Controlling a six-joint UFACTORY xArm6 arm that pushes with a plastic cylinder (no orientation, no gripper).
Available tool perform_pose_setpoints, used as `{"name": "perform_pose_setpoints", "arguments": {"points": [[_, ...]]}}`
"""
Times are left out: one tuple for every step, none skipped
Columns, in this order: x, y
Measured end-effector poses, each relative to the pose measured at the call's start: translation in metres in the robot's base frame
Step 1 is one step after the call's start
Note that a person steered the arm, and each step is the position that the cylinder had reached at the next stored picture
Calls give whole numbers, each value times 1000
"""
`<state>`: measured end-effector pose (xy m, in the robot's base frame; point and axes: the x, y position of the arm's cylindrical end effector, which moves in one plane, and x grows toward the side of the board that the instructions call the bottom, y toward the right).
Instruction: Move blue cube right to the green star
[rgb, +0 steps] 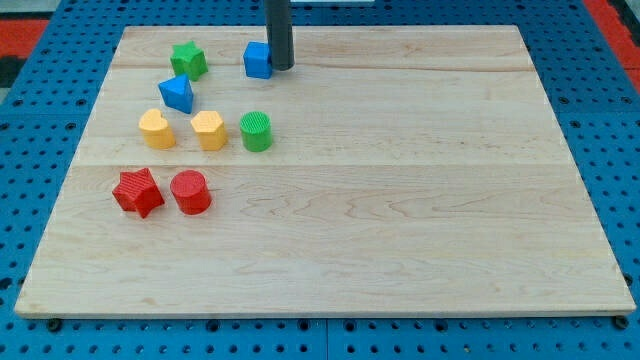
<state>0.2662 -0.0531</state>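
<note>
Now my tip touching blue cube, green star leftward, no pincer visible.

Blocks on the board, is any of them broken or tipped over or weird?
Nothing stands out. The blue cube, green star and the other blocks sit flat and whole on the board. My tip rests against the blue cube's right side.

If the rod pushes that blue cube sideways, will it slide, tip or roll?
The blue cube probably slides rather than rolls: flat faces on the smooth wooden board. It looks squat, so tipping seems unlikely. My tip sits at its right edge, so an off-centre push may twist it.
</note>
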Motion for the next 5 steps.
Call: {"name": "perform_pose_setpoints", "arguments": {"points": [[0, -1], [0, -15], [0, -25], [-5, -20], [-38, -5]]}}
